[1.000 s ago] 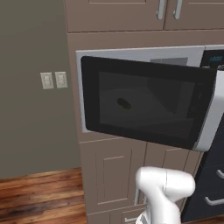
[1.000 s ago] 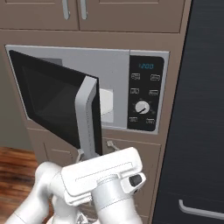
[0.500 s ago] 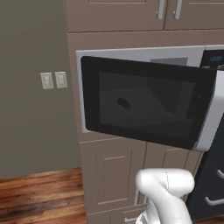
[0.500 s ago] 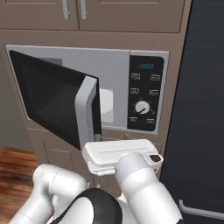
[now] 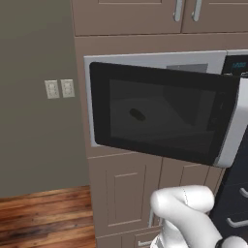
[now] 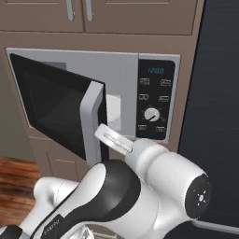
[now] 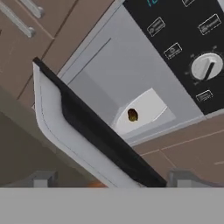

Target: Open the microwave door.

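brown cupboards frame the microwave point(image 6: 93, 70), its microwave door point(image 5: 160, 114) swung out at 9 o'clock, and the claw point(image 7: 109, 178) has just spread apart, letting go.

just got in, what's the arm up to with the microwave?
The arm is working on the microwave door, which stands partly swung out from the microwave, hinged on its left. The gripper sits just off the door's silver handle edge, jaws open and holding nothing. Through the gap, the turntable shows with a small dark item on it. The control panel is uncovered.
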Controlling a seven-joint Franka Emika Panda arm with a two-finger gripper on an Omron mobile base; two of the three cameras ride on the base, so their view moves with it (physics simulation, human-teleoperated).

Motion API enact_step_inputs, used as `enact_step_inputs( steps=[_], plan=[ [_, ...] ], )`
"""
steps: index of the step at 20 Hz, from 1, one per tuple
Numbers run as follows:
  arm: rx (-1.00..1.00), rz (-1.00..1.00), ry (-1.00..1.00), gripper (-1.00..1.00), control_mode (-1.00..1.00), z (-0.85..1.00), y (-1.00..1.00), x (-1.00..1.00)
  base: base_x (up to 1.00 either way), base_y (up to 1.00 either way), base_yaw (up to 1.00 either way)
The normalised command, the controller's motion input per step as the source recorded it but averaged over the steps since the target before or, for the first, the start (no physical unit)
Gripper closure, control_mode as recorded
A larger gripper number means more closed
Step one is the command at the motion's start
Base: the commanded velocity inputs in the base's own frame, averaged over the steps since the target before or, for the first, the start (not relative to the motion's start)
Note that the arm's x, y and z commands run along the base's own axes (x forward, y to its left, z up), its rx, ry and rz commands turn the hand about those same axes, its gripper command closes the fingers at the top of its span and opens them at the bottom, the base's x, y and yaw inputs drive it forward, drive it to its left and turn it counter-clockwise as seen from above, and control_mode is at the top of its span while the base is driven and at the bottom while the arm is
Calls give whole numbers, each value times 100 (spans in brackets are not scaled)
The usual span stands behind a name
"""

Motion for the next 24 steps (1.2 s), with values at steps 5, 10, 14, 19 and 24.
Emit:
enact_step_inputs(
  steps=[5, 10, 14, 19, 24],
  plan=[
    [19, 0, 7, -100, -100, -19, 1, 0, 0, 0, 0],
    [25, 0, 14, -100, -100, 0, -4, 11, 0, 0, 0],
    [19, 0, 32, -100, -100, 0, 0, 29, 0, 0, 0],
    [10, 0, 17, -100, -100, -6, 1, 13, 0, 0, 0],
    [18, 2, 12, -100, -100, -15, 1, 33, 0, 0, 0]
  ],
)
